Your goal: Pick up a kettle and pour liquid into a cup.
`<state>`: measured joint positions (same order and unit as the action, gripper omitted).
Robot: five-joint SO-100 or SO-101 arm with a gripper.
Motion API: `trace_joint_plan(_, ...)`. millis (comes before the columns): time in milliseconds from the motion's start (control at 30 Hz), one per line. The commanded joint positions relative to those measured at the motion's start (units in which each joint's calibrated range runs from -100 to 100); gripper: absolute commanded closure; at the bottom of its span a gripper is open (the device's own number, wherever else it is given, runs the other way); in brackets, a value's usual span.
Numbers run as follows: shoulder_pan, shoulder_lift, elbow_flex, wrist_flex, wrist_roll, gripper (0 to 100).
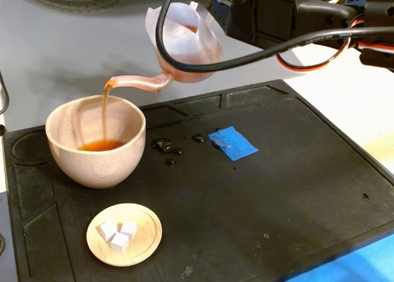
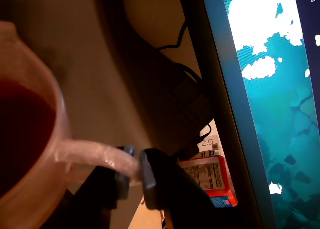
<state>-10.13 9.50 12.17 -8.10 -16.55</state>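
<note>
The translucent pinkish kettle (image 1: pixel 184 42) hangs tilted in the air at the top of the fixed view, its thin spout pointing left and down over the cup (image 1: pixel 97 140). A stream of reddish-brown liquid (image 1: pixel 106 112) runs from the spout tip into the beige speckled cup, where a pool of it lies at the bottom. In the wrist view my gripper (image 2: pixel 134 166) is shut on the kettle's loop handle (image 2: pixel 97 156), and dark red liquid (image 2: pixel 22 129) fills the kettle (image 2: pixel 37 189) at the left. In the fixed view the gripper is out of frame, past the top edge.
The cup stands at the left of a black mat (image 1: pixel 295 189). In front of it lies a small wooden dish (image 1: pixel 124 234) with white cubes. A few spilled drops (image 1: pixel 166 148) and a blue tape piece (image 1: pixel 232 143) lie right of the cup. A black cable (image 1: pixel 246 57) crosses the kettle.
</note>
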Motion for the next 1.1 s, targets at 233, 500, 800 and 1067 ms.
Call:
trace_joint_plan(233, -0.1, -1.1, -4.2, -0.3, 0.2, 99)
trace_joint_plan(500, -0.1, -1.1, -3.8, -0.3, 0.2, 99)
trace_joint_plan(800, -0.1, -1.1, -3.7, -0.2, -0.2, 99)
trace_joint_plan(1067, 0.0, -1.1, -3.7, 5.1, -6.6, 99)
